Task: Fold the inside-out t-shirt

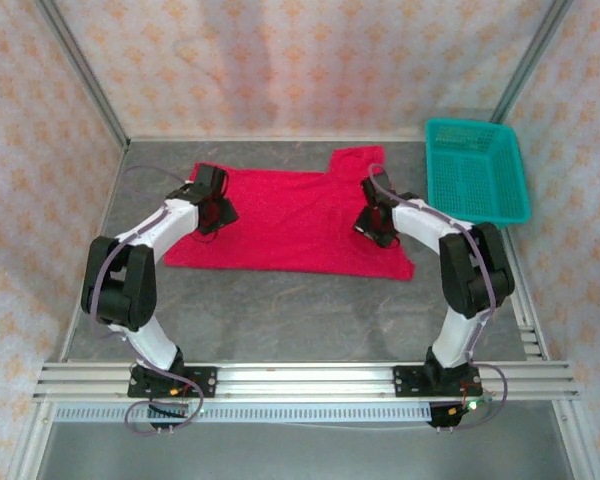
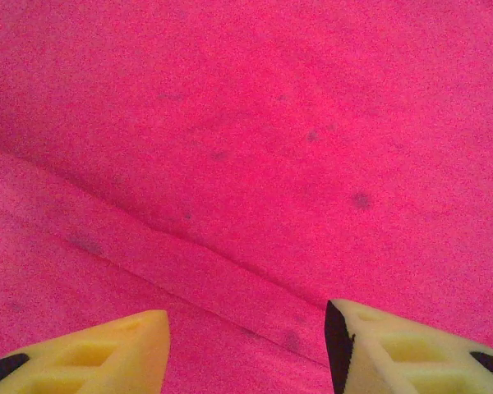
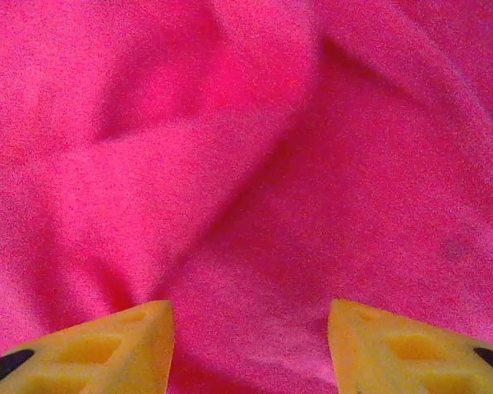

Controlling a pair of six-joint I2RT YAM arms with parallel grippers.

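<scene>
Top external view: the inside-out t-shirt (image 1: 290,220) lies spread just beside the teal basket (image 1: 475,175), the right gripper (image 1: 378,233) over the end nearer the basket, the left gripper (image 1: 212,220) over the farther end, both with fingers apart.

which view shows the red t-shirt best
The top external view: the t-shirt lies spread flat, its outline mostly visible. The wrist views give close-ups of its cloth: a straight crease on the left, soft wrinkles on the right.
</scene>
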